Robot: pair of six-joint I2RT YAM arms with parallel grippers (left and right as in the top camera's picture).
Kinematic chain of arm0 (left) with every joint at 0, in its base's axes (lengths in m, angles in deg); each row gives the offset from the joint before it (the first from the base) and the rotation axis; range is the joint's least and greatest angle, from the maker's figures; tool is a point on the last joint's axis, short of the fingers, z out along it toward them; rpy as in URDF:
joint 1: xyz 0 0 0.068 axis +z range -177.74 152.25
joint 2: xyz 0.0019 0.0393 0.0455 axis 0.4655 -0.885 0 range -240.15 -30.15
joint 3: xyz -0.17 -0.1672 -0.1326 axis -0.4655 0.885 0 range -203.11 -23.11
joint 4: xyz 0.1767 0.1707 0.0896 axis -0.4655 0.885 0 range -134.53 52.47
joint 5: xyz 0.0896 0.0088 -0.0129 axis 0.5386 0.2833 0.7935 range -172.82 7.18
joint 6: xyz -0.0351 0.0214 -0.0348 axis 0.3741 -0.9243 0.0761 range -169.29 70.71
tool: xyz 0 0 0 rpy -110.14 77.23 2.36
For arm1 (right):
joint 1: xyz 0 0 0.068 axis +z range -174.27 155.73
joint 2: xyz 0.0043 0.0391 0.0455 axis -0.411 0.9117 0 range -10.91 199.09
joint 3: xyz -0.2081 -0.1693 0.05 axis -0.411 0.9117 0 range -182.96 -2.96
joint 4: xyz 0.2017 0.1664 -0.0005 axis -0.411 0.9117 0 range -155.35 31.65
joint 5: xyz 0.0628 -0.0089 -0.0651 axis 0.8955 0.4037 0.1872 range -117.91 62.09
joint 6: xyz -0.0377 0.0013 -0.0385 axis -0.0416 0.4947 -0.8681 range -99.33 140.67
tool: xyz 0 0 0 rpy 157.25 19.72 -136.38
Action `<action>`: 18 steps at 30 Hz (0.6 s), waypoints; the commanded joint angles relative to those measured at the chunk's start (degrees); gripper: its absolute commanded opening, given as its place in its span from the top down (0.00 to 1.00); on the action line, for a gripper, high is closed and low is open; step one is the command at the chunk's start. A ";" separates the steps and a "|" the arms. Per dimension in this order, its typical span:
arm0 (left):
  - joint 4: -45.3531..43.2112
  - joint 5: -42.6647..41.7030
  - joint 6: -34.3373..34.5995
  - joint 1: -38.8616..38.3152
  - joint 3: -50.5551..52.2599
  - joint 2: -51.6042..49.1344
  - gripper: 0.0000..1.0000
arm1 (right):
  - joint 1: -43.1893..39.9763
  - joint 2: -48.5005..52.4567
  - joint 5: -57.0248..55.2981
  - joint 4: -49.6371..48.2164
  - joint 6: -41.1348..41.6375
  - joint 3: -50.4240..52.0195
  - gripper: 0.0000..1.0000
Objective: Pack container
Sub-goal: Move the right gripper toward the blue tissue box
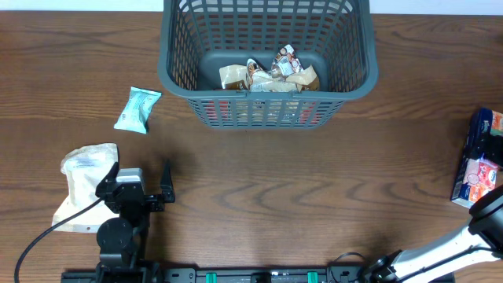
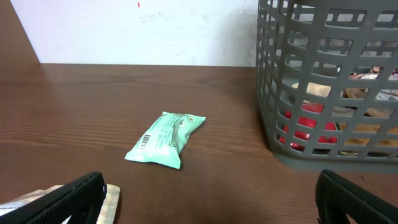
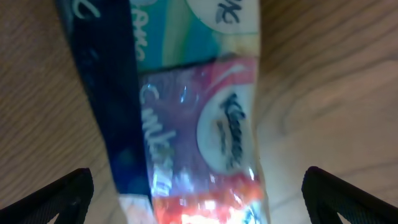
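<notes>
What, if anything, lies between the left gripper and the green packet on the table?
Nothing visible does. Only bare table lies between the open left gripper and the green packet; the beige bag sits beside one finger, off the path.

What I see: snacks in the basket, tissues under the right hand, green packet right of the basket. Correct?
No. The green packet lies left of the basket, not right; the overhead view shows it. The rest stands: snacks in the basket, tissues under the right hand.
</notes>
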 commanded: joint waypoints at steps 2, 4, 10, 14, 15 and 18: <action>0.33 -0.11 0.35 -0.24 1.75 0.39 0.01 | 0.33 2.12 2.78 -1.38 -1.88 -0.50 0.01; 0.33 -0.11 0.35 -0.24 1.75 0.39 0.01 | 0.33 3.04 3.13 -2.16 -1.90 -0.46 0.01; 0.33 -0.11 0.35 -0.24 1.75 0.39 0.01 | 0.61 5.62 4.09 -3.50 -2.56 0.37 0.01; 0.33 -0.11 0.35 -0.24 1.75 0.39 0.01 | 0.94 5.92 4.39 -6.34 -2.73 2.73 0.01; 0.33 -0.11 0.35 -0.24 1.75 0.39 0.01 | 1.03 5.92 4.39 -6.97 -2.75 3.45 0.01; 0.33 -0.11 0.35 -0.24 1.73 0.39 0.01 | 1.07 5.92 4.83 -8.33 -3.74 5.44 0.01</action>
